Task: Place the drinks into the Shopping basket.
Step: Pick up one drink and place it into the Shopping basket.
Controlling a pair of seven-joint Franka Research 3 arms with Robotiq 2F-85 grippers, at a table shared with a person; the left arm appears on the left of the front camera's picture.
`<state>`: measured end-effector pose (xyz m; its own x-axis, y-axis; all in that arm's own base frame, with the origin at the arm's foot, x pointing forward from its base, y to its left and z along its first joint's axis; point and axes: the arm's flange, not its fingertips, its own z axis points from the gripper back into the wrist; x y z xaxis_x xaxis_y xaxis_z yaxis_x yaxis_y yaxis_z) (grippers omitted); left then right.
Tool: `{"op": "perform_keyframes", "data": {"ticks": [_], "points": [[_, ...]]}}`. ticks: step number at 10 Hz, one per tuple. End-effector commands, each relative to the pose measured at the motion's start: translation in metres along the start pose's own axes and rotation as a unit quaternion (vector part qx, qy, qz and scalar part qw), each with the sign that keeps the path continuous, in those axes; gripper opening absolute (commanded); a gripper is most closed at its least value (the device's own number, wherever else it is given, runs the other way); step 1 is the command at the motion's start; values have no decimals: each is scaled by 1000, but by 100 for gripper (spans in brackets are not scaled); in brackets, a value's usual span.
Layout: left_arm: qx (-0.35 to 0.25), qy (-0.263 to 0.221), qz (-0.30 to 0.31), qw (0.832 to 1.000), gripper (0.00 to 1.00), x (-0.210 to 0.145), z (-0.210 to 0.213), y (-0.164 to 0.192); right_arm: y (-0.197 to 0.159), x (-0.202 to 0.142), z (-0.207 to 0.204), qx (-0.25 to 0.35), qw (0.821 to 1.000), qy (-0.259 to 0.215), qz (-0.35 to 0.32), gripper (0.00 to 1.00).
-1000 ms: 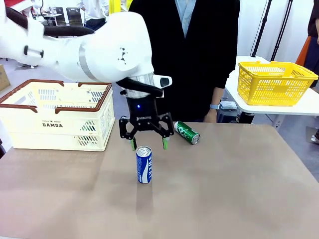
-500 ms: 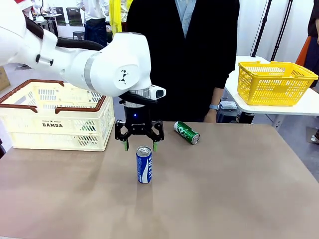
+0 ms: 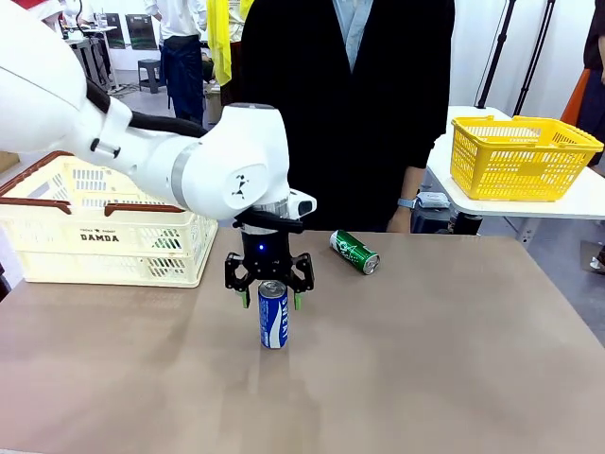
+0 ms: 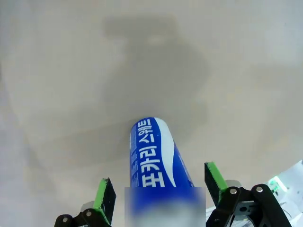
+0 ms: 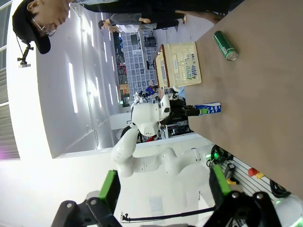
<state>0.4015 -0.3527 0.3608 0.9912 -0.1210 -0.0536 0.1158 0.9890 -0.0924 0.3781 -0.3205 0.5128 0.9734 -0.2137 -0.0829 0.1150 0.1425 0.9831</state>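
Near the middle of the tabletop (image 3: 454,359), a little toward its left edge, the blue-and-white can (image 3: 273,317) stands upright on its base. The left hand (image 3: 271,301) hangs over it with its fingers spread, one green pad on each side of the can's upper part. In the left wrist view there is a gap between each pad and the can wall, so nothing is pinched yet. The right hand (image 5: 164,182) is also spread and holds nothing.

The green can (image 3: 354,252) lies on its side close to the far edge, about midway along it and apart from the blue one. The Shopping basket (image 3: 104,236) sits at the far left corner.

The blue can is tall and slim, so I would expect a sideways nudge from a pad to tip it. Its printed aluminium skin looks smooth and probably slippery. The wall is likely thin: firm if the can is full, easy to dent if it is empty, and the pictures do not show which. The best hold seems to be across the round body, below the top rim, with the pads on opposite sides and the squeeze firm but moderate. The can should probably stay upright while it is carried.

The green can will likely roll if pushed, so it is better taken from above, across its body.
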Motion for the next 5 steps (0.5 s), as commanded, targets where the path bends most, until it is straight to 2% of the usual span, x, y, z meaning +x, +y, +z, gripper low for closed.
{"op": "perform_keyframes", "data": {"ticks": [1, 5], "points": [[6, -26, 1, 1000, 100, -1, -5, -2, 2, -2, -2, -6, 1000, -2, -5, 100], [13, -25, -1, 1000, 100, -2, -6, -5, 2, -2, -2, -6, 1000, -2, -5, 100]]}}
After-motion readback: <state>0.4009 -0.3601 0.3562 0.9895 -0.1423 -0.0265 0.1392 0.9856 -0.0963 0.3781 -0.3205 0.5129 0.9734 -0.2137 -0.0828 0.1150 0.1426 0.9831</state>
